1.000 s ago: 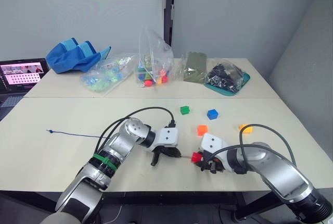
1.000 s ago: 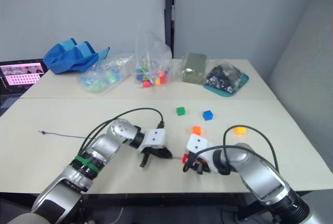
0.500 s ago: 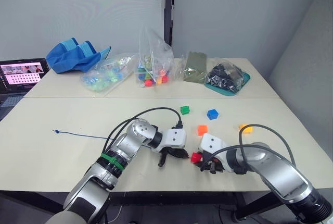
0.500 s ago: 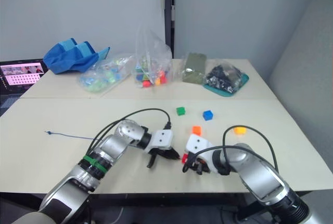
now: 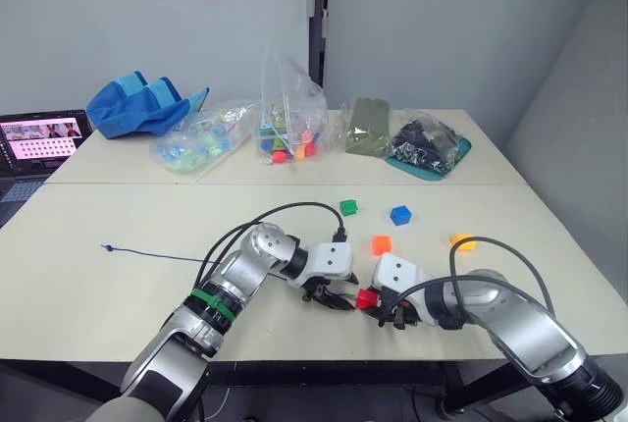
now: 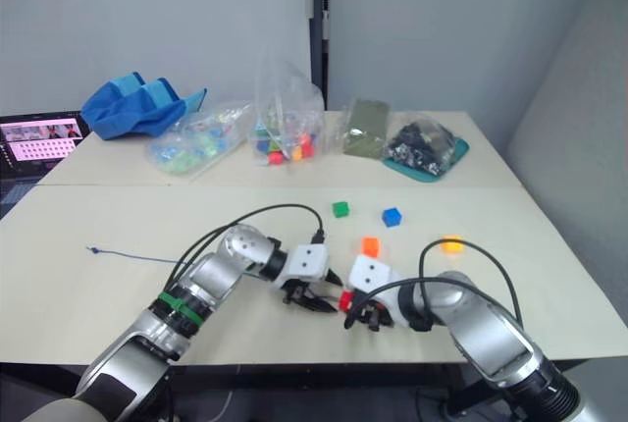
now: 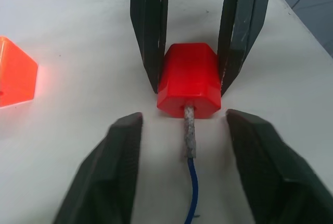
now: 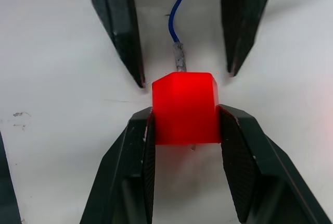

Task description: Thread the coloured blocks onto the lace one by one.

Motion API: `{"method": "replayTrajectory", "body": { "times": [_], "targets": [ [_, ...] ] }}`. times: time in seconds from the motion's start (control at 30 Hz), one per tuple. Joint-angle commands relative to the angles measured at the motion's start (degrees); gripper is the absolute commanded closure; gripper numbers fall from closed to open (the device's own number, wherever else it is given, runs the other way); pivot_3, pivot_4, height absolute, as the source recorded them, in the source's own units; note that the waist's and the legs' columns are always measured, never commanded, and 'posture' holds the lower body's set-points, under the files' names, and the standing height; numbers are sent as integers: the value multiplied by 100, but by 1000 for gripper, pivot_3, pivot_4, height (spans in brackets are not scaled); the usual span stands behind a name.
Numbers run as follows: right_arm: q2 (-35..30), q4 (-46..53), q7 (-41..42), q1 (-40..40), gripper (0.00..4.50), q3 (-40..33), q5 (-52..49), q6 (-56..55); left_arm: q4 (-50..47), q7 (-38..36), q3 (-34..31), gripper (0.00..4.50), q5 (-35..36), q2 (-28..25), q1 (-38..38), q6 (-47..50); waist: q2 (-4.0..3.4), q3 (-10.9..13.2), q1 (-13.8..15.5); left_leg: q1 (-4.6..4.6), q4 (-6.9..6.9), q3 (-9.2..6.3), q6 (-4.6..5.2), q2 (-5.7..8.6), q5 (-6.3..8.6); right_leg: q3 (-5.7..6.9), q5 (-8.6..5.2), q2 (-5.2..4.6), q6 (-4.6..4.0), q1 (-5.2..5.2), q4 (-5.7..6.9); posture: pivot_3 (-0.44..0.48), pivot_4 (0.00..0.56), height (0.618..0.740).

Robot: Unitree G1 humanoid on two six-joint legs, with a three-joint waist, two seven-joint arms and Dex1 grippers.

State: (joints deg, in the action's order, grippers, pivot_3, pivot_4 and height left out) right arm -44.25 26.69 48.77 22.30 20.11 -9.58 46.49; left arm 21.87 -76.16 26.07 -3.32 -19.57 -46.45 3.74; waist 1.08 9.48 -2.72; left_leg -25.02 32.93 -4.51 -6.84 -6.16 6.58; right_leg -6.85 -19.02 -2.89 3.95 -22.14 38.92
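Observation:
The red block (image 7: 188,86) rests on the table, and my right gripper (image 8: 184,115) is shut on its two sides. The lace's pale stiff tip (image 7: 189,133) sits in the hole on the block's face. My left gripper (image 7: 183,122) is open, with a finger on each side of the tip and neither touching it. The thin blue lace (image 5: 157,254) trails left across the table to its knot (image 5: 106,246). Loose beyond the grippers lie the green block (image 5: 348,207), blue block (image 5: 399,215), orange block (image 5: 382,244) and yellow block (image 5: 462,241).
Along the back of the table stand clear bags of coloured pieces (image 5: 291,113), a blue cloth (image 5: 142,106), an olive pouch (image 5: 366,126) and a teal tray of black parts (image 5: 429,147). A laptop (image 5: 39,142) sits at the far left. Both grippers are close to the table's front edge.
My left gripper carried the lace tip right to the red block, then opened and let go of it. The knot slid right. The right gripper kept still.

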Motion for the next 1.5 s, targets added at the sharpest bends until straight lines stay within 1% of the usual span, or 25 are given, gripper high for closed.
{"method": "replayTrajectory", "body": {
  "times": [0.03, 0.23, 0.33, 0.37, 0.4, 0.43, 0.5, 0.53, 0.57, 0.67, 1.0, 1.2, 1.37, 1.5],
  "targets": [
    [33, 68, 102, -35, 3241, 127, -21, -53, -180, -119, -136, 1845, 97, -195, -91, -154, 0, 0, 1, 0, 0, 0, 0, 0, 0, 0, 0, 0, 0, 0, 0, 0, 150, 740],
    [33, 68, 89, -37, 3241, 125, 1, -39, -111, -152, -113, 1845, 87, -341, -27, -255, 0, 0, 9, 0, 1, 0, 0, 0, 0, 0, 0, 0, 0, 0, 0, 0, 150, 740],
    [20, 78, 77, -59, 3241, 105, 4, -24, -81, -140, -160, 2670, 101, -403, 15, -202, 0, 0, 10, 0, 0, 0, 0, 0, 0, 0, 0, 0, 0, 0, 0, 0, 150, 740],
    [15, 79, 77, -68, 3241, 101, 6, -26, -94, -182, -161, 3064, 120, -434, 28, -187, 0, 0, 11, 0, 1, 0, 0, 0, 0, 0, 0, 0, 0, 0, 0, 0, 150, 740],
    [11, 81, 75, -74, 3241, 99, 9, -24, -108, -224, -155, 3264, 135, -469, 40, -170, 0, 0, 11, 0, 1, 0, 0, 0, 0, 0, 0, 0, 0, 0, 0, 0, 150, 740],
    [11, 81, 74, -76, 3241, 98, 10, -21, -117, -248, -152, 3671, 147, -495, 49, -164, 0, 0, 10, 0, 0, 0, 0, 0, 0, 0, 0, 0, 0, 0, 0, 0, 150, 740],
    [8, 86, 73, -81, 3241, 91, 10, -15, -136, -282, -155, 4290, 180, -531, 68, -132, 0, 0, 13, 0, 1, 0, 0, 0, 0, 0, 0, 0, 0, 0, 0, 0, 150, 740],
    [6, 89, 74, -85, 3241, 88, 10, -14, -147, -290, -155, 4463, 196, -537, 75, -117, 0, 0, 14, 0, 1, 0, 0, 0, 0, 0, 0, 0, 0, 1, 0, 0, 150, 740],
    [5, 88, 74, -85, 3241, 87, 11, -15, -156, -297, -155, 4500, 215, -536, 79, -101, 0, 0, 15, 0, 1, 0, 0, 0, 0, 0, 0, 0, 0, 1, 0, 0, 150, 740],
    [10, 70, 77, -68, 3241, 93, 18, -10, -188, -273, -160, 4500, 291, -455, 93, -42, 0, 0, 15, 0, 1, 0, 0, 0, 0, 0, 0, 0, 0, 1, 0, 0, 150, 740],
    [9, 71, 85, -51, 3241, 93, 9, 30, -130, 29, -156, 4500, 370, 96, 36, 49, 0, 0, 18, -1, 1, 0, 0, 0, 0, 0, 0, -1, 0, 1, 0, 0, 150, 740],
    [4, 78, 84, -57, 3241, 86, 9, 54, -180, 42, -134, 4500, 363, 148, 71, 51, 0, 0, 19, -1, 2, 0, 0, 0, 0, 0, 0, -1, 0, 2, 0, 0, 150, 740],
    [4, 92, 81, -65, 3241, 81, 5, 65, -221, -38, -192, 4500, 421, 41, 68, 143, 0, 0, 19, 0, 2, 0, 0, 0, 0, 0, 0, -1, 0, 2, 0, 0, 150, 740],
    [-1, 157, 130, -71, 3241, 40, -47, -4, -74, -306, -432, 3346, 626, -275, -92, 310, 0, 0, 10, 0, 2, 0, 0, 0, 0, 1, 0, -1, 0, 2, 0, 0, 150, 740]
  ]
}}
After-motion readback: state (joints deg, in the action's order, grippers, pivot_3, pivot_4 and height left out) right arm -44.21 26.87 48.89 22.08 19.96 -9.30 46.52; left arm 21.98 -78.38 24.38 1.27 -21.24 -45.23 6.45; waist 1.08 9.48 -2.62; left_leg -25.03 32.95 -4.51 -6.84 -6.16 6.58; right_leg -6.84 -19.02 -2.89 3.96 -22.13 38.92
